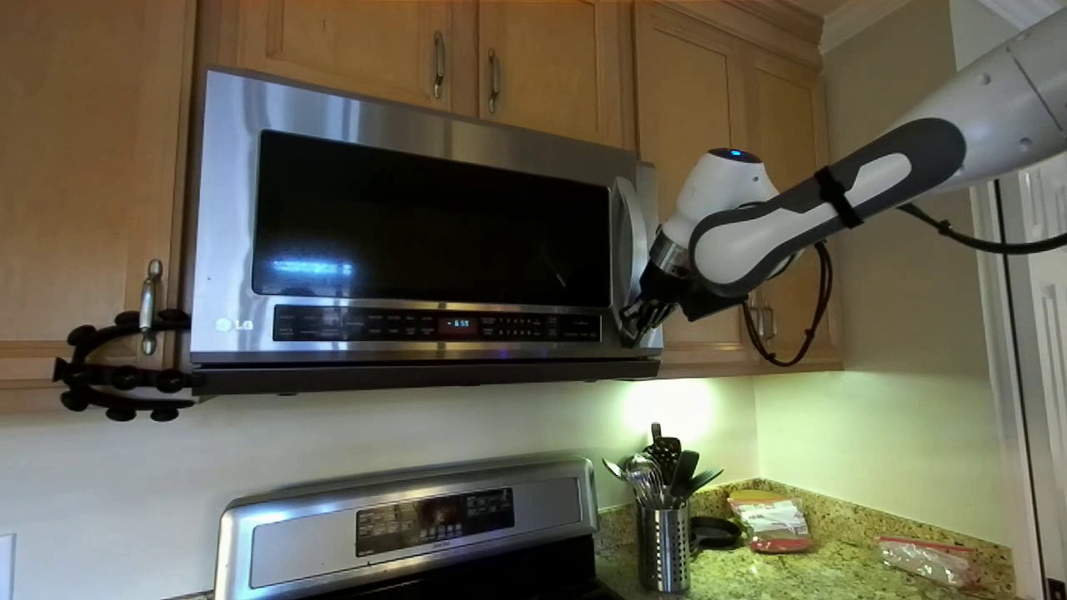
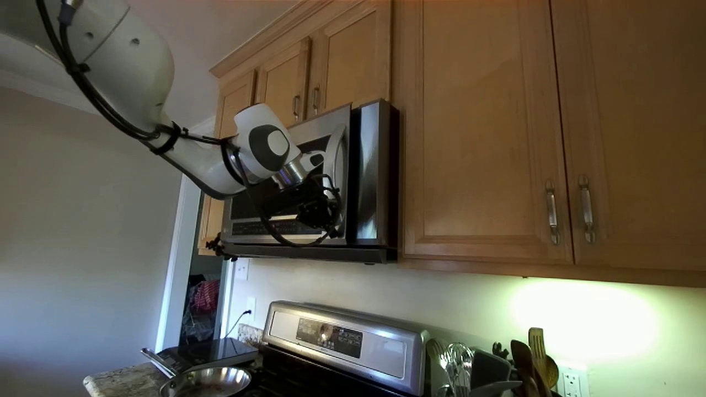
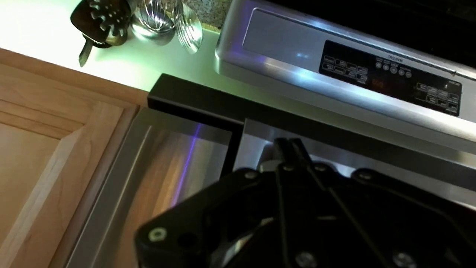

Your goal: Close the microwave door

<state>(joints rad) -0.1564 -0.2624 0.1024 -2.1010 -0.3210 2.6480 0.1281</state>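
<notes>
The microwave door [image 1: 417, 225] has a steel frame and a dark glass window, with a curved steel handle [image 1: 638, 229] at its right edge. The door lies almost flush with the microwave [image 2: 370, 176]. A narrow dark gap shows between the door edge [image 3: 253, 136] and the steel side panel [image 3: 163, 167]; I cannot tell whether it is latched. My gripper [image 1: 631, 323] is at the lower right of the door, by the handle's lower end. In the wrist view its fingertips [image 3: 289, 143] are together with nothing seen between them, over the door's lower steel frame. Contact cannot be told.
Wooden cabinets [image 2: 485, 138] flank the microwave. A stove [image 1: 425, 525] stands below, with a utensil holder [image 1: 664, 542] beside it. A black suction-cup piece [image 1: 125, 379] is at the microwave's left. A pan [image 2: 212, 380] sits near the stove. Cables hang from the arm.
</notes>
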